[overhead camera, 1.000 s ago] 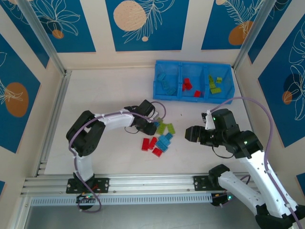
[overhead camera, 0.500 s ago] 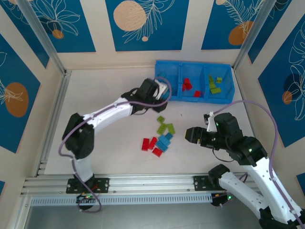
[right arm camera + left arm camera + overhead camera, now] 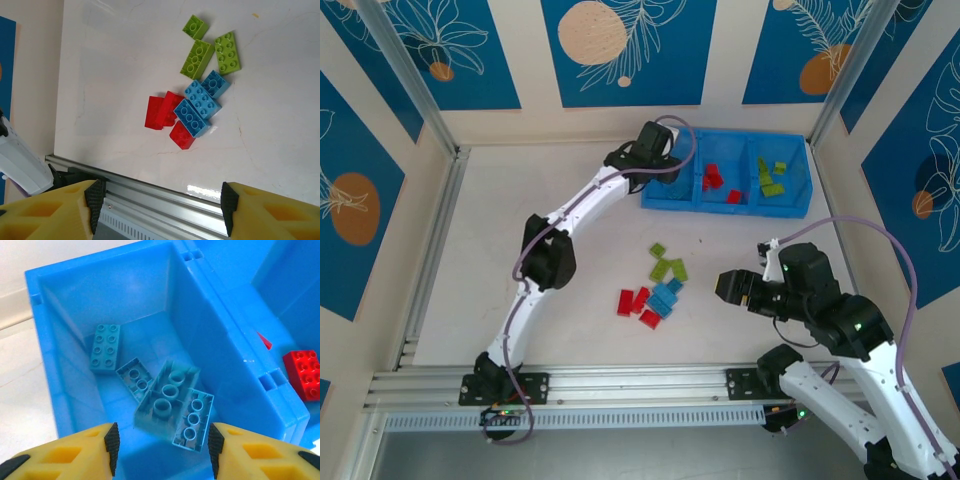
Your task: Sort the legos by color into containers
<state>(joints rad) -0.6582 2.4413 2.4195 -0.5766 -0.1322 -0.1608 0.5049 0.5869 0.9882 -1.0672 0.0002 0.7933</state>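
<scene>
From above, the left tool (image 3: 662, 165) hangs over the left compartment (image 3: 680, 192) of the blue tray (image 3: 725, 208), while the right tool (image 3: 725, 287) sits just beside the loose pile (image 3: 655, 285) of legos on the table (image 3: 500, 200). The left wrist view shows that tool's jaws spread and empty above four light blue bricks (image 3: 167, 402) lying in the compartment, so a blue drop-off looks finished. In the right wrist view the right tool's jaws are likewise apart with nothing between them, and green bricks (image 3: 197, 59), blue bricks (image 3: 200, 102) and red bricks (image 3: 162, 112) lie clustered, several touching. Next comes another pick, which I judge calls for singling out an edge brick.
</scene>
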